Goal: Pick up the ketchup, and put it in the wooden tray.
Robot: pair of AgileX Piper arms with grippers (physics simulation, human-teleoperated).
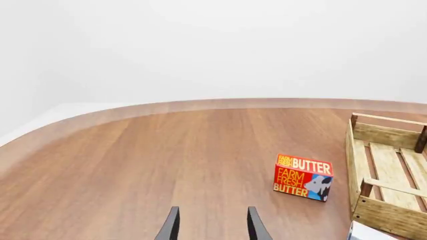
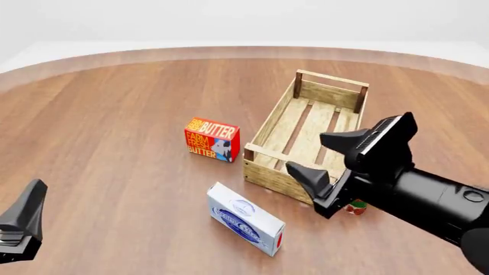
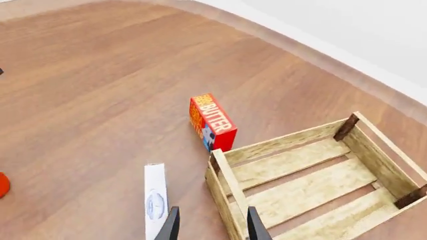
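Simulated tabletop scene: round wooden table (image 2: pixel 114 114), blank white surround, rendered grocery boxes, no room features.

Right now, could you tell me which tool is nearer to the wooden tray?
Right. The right tool hangs open over the wooden tray, at its near end; the left tool sits far off at the table's near-left.

Right claw (image 2: pixel 336 160) raised with jaws spread and empty; left claw (image 2: pixel 22 229) low, jaws parted.
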